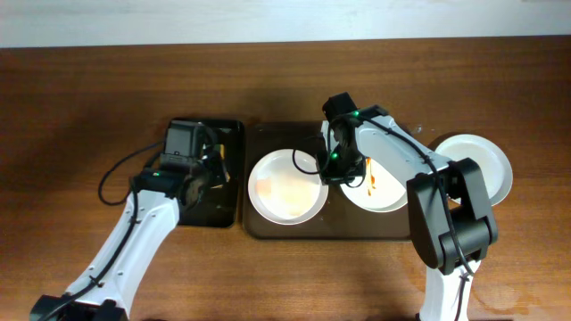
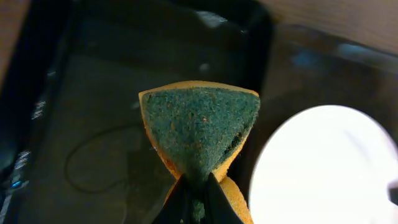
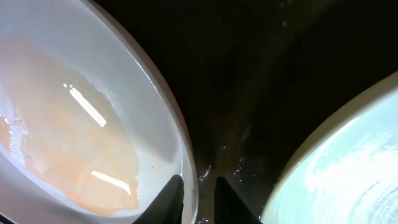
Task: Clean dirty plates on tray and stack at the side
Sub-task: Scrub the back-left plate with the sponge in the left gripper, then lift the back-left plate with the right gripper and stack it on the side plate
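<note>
The dark-brown tray [image 1: 294, 228] holds two white plates. The left plate [image 1: 287, 187] has a pale orange smear across its middle, and the right plate [image 1: 385, 189] has an orange sauce streak. A third plate [image 1: 489, 162] lies on the bare wood to the right of the tray. My right gripper [image 1: 334, 169] straddles the left plate's right rim [image 3: 186, 155], one finger inside and one outside, still slightly open around it [image 3: 199, 190]. My left gripper [image 2: 198, 196] is shut on a folded green-and-yellow sponge [image 2: 199, 127] above the black tray [image 2: 74, 124].
The narrower black tray [image 1: 214, 212] sits against the brown tray's left edge. A black cable loops off the left arm [image 1: 120, 174]. The right arm's links reach over the right plate. Wood tabletop [image 1: 80, 107] surrounds the trays.
</note>
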Motion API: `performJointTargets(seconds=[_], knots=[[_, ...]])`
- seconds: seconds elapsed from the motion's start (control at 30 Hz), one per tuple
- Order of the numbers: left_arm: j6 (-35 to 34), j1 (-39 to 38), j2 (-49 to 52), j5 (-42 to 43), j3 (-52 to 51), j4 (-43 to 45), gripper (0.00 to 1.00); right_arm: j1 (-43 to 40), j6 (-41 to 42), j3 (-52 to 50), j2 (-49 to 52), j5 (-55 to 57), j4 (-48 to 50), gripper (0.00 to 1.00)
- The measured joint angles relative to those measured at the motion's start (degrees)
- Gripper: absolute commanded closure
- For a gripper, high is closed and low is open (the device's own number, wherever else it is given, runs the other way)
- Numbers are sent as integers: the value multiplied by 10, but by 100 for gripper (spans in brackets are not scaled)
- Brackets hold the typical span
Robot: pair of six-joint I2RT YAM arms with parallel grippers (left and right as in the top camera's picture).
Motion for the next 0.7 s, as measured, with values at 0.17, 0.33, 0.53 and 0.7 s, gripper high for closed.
performJointTargets(seconds=[0.17, 0.33, 0.53, 0.7], knots=[[0, 5, 14, -3, 0, -9, 100, 5, 13, -31, -4, -6, 39, 96], [0, 5, 20, -3, 0, -11, 100, 6, 17, -28, -5, -12, 42, 96], [0, 5, 20, -3, 0, -13, 100, 7, 18, -3, -45, 52, 26, 96], [15, 5, 23, -15, 0, -11, 100, 7, 18, 17, -163, 176, 8, 96]])
